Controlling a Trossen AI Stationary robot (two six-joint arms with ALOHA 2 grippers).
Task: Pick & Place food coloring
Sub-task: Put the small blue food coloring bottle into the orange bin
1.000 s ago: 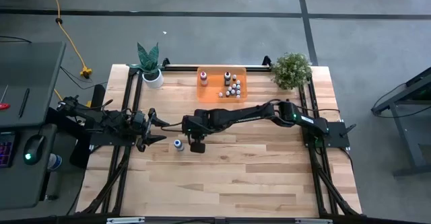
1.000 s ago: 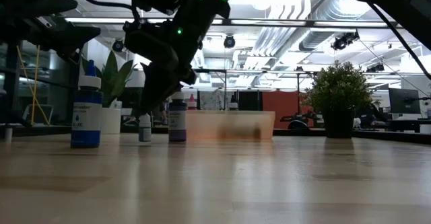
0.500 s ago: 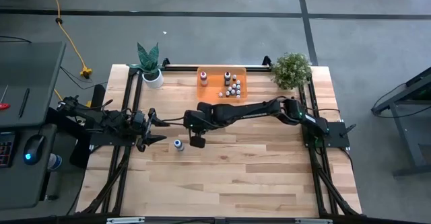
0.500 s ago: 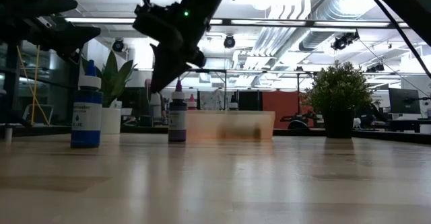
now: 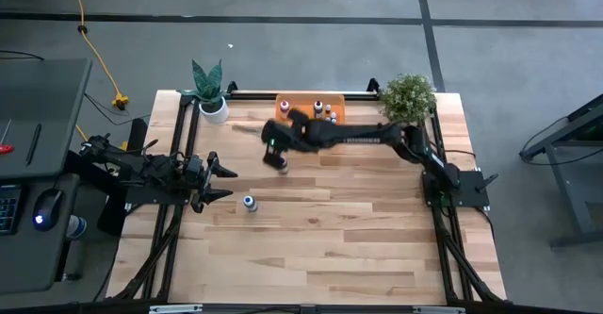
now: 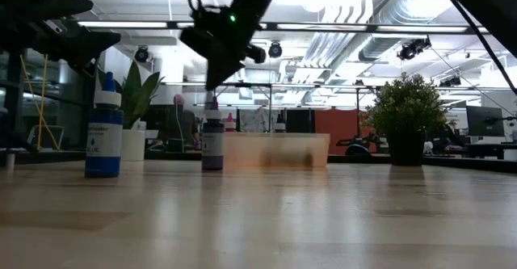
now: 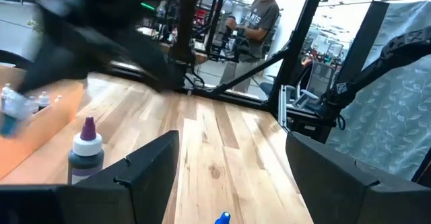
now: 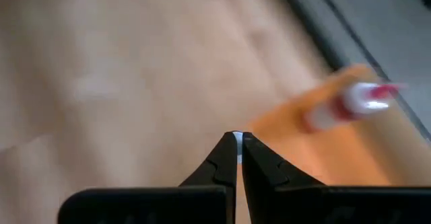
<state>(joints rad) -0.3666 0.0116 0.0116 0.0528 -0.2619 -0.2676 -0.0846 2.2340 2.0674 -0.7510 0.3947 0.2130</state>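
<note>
Leftmost, the left gripper [image 5: 222, 183] waits open, well left of the orange tray [image 5: 283, 103]. A blue food coloring bottle [image 5: 249, 202] stands just beside it. Nearer the tray, the right gripper [image 5: 280, 161] hovers, fingers pinched together on a tiny whitish bottle [image 8: 238, 148].

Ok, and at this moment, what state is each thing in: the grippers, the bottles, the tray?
right gripper: shut, raised over the table beside the tray; whether it holds anything, cannot tell.
left gripper: open, empty, near the table's left edge.
blue bottle: upright, capped, on the table.
purple bottle: upright, capped, on the table.
orange tray: holds several small bottles, upright.
</note>
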